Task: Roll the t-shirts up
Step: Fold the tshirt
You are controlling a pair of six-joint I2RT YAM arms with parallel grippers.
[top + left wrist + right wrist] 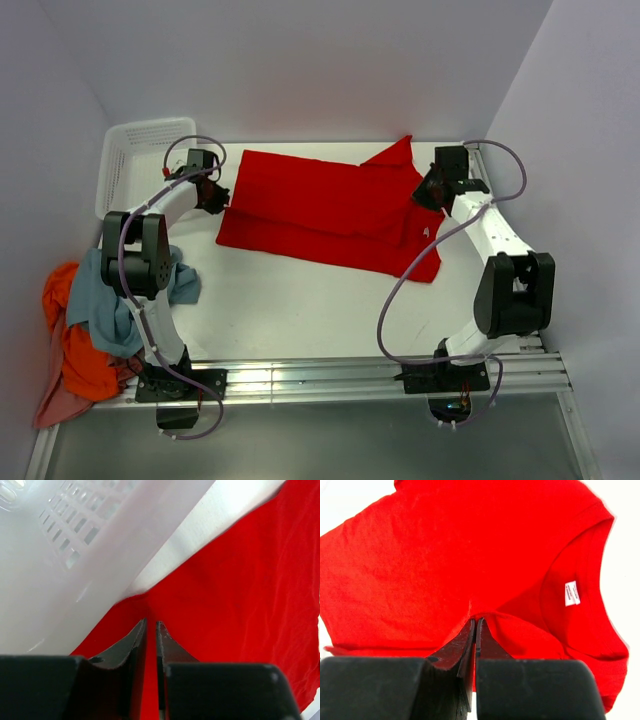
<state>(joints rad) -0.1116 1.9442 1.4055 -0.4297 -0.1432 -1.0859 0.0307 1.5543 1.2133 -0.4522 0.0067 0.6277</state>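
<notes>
Broadly, the white desk (290, 310) carries the red t-shirt (320, 215), which lies flat with a lengthwise fold. Just beside the red t-shirt's left edge stands the white perforated basket (130, 160). Further left of the red t-shirt and nearer the arm bases, a grey-blue t-shirt (100, 295), an orange t-shirt (75, 355) and a pale pink t-shirt (50, 405) lie heaped. The left claw (151, 622) sits at the red t-shirt's left edge, its jaws a narrow slit apart. Whether any cloth is caught between them cannot be told. The right claw (474, 620), at the red t-shirt's right side near the collar, is pinched tight on a pucker of cloth. The white neck label (572, 593) shows inside that collar.
</notes>
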